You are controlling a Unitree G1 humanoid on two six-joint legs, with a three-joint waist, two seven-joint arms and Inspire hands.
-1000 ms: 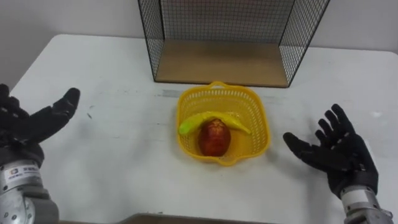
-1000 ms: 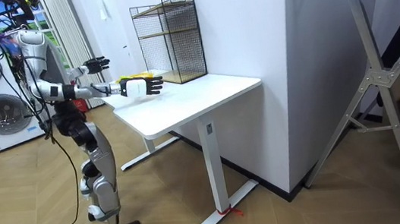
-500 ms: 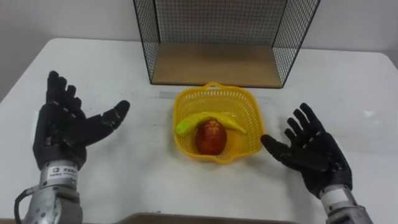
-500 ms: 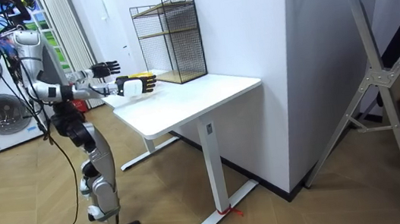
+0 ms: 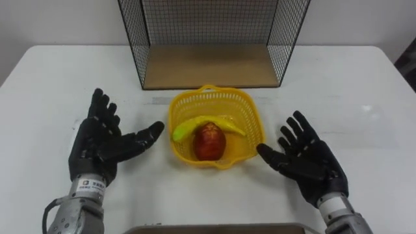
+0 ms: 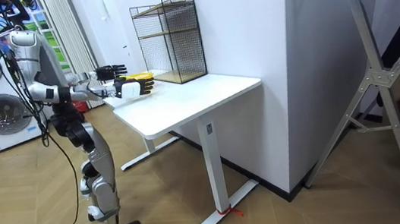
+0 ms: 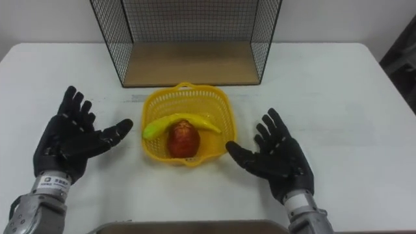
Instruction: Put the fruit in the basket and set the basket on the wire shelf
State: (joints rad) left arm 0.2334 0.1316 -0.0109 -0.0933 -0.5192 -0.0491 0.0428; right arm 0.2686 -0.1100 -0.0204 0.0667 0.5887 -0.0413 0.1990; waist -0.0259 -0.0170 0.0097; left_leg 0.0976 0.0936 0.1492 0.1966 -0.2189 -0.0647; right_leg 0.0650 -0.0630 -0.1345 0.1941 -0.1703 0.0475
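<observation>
Your yellow plastic mesh basket (image 5: 248,108) sits on the white table (image 5: 364,97) before the black wire shelf (image 5: 211,65), holding a red apple (image 5: 209,141) and a yellow banana (image 5: 195,125). Your left hand (image 5: 104,144) and right hand (image 5: 305,162) flank it, fingers spread and empty. The right thumb may just touch its wall.

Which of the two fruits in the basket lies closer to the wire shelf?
The long yellow banana; it lies across the basket behind the round red apple, on the wire shelf's side.

Yellow lattice basket (image 5: 252,120) on plain white table (image 5: 58,71). In the basket, yellow banana (image 5: 195,125) with green tip, red apple (image 5: 209,142). Behind the basket, black grid-patterned wire shelf (image 5: 211,26), tan board (image 5: 211,66). Flanking the basket, black left hand (image 5: 101,143), black right hand (image 5: 309,162).
</observation>
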